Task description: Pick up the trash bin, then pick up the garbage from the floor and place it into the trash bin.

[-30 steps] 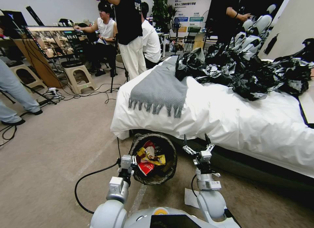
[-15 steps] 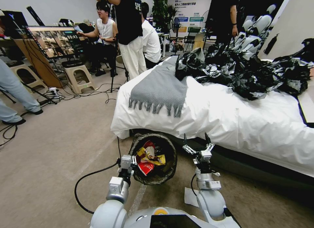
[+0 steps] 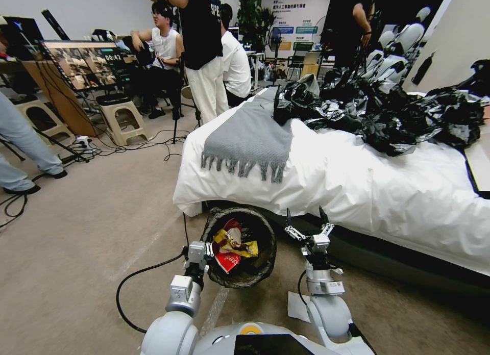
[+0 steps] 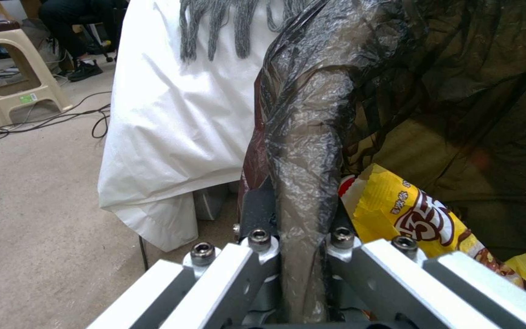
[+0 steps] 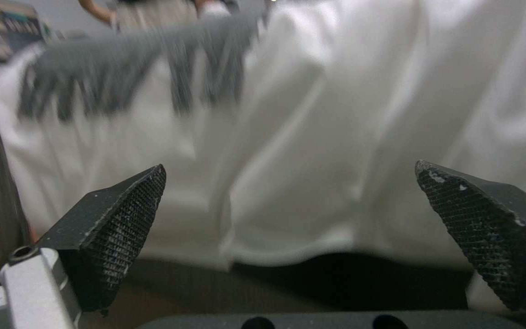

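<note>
- Nearest to us, our left gripper point(image 3: 206, 250) is clamped on the near-left rim of the trash bin point(image 3: 240, 279); the left wrist view shows our left gripper point(image 4: 299, 214) with one finger on each side of the bag-covered rim.
- Our right gripper point(image 3: 306, 220) hangs just right of the bin with its fingers spread wide and holding nothing; in the right wrist view, our right gripper point(image 5: 287, 205) faces the hanging sheet.
- The bin stands upright, mouth up, long axis vertical, close against the foot of the bed point(image 3: 357, 186).
- Inside it lies the garbage point(image 3: 232, 245): yellow and red wrappers, the yellow packet point(image 4: 409, 214) just beside our left fingers.
- A white paper scrap point(image 3: 297, 308) lies on the floor by our right arm.
- Farther off, black plastic bags point(image 3: 388, 110) heap on the bed.
- Since the earlier frames, bin and left gripper have not shifted.
</note>
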